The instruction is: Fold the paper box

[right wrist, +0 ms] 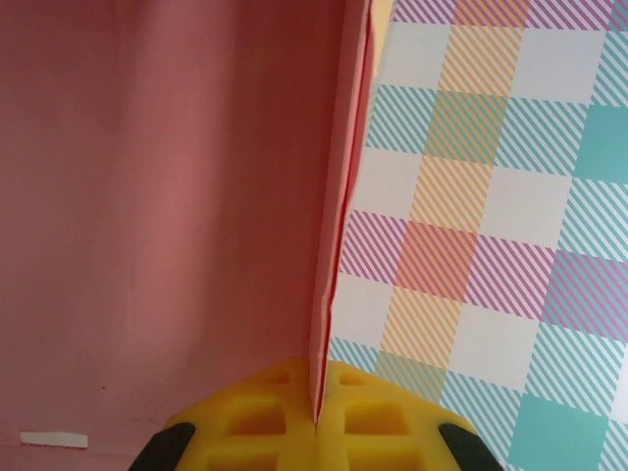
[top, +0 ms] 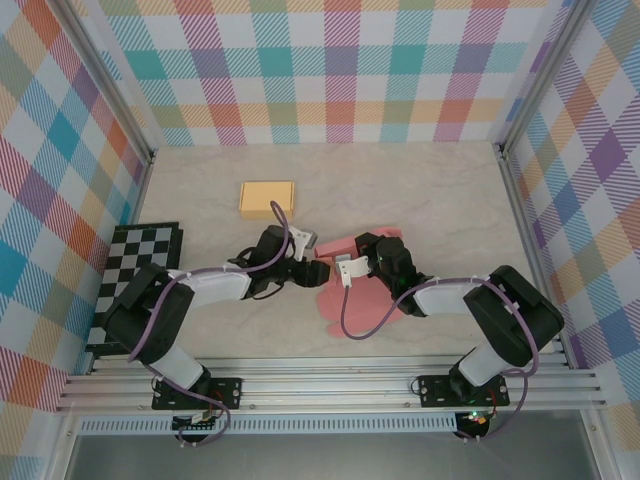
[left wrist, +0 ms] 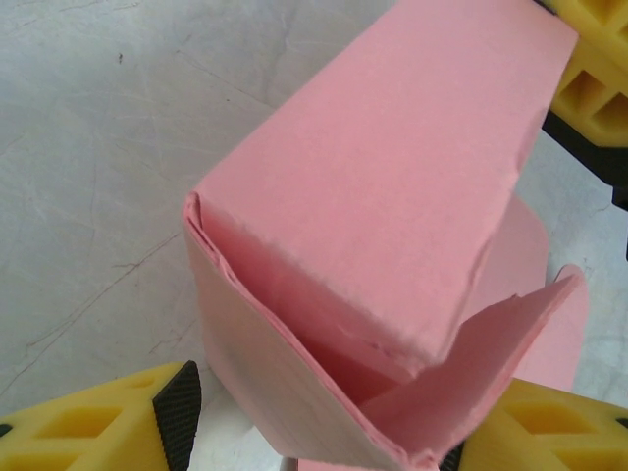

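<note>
Pink paper box (left wrist: 392, 177) risks tearing
Pinching one wall, the right end effector (right wrist: 316, 417) could rip it with a tug — the left end effector (left wrist: 319, 432) stands spread round a corner.

Overhead view looks down; both wrist views close, sharing paper box (left wrist: 392, 196).

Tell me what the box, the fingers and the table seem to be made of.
Box: thin pink card or stiff paper, matte; it holds sharp creases and has rough edges.
Fingers: yellow plastic, perhaps printed; moulded hollow cells, dull sheen.
Table: pale, marble-veined surface; real material unclear.
</note>
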You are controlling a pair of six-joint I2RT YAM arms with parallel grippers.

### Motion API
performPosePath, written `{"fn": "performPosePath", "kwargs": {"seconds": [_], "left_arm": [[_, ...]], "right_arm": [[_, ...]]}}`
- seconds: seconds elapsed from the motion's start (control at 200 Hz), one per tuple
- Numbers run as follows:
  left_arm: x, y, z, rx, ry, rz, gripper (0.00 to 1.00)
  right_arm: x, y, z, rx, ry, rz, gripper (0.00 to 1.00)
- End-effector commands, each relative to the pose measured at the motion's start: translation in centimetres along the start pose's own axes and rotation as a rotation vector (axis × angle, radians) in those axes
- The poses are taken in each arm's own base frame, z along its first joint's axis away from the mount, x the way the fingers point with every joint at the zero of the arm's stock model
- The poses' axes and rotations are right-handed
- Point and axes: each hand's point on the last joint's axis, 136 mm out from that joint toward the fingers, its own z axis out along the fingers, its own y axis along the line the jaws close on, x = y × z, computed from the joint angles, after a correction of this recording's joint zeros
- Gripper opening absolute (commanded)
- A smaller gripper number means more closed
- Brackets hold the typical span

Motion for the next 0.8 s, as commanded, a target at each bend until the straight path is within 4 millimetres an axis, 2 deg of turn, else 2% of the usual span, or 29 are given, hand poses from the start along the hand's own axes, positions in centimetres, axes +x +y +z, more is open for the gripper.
{"fn": "performPosePath", "kwargs": {"seconds": [0.0,0.55,0.665,0.795], "left_arm": [[-1.5,-0.3,0.4,-0.009,-0.036,-0.017,0.63],[-1.0,-0.8,2.3,-0.023,-0.027,-0.077,0.65],[-0.7,-0.4,2.6,-0.058,-0.020,-0.095,0.65],[-0.3,0.9,2.5,-0.150,-0.013,-0.123,0.66]], "right_arm": [[0.2,0.5,-0.3,-0.029,0.000,0.004,0.00],[0.3,0.5,-0.4,-0.032,0.004,0.008,0.00],[0.3,0.5,-0.4,-0.033,0.004,0.007,0.00],[0.3,0.4,-0.5,-0.034,0.005,0.008,0.00]]}}
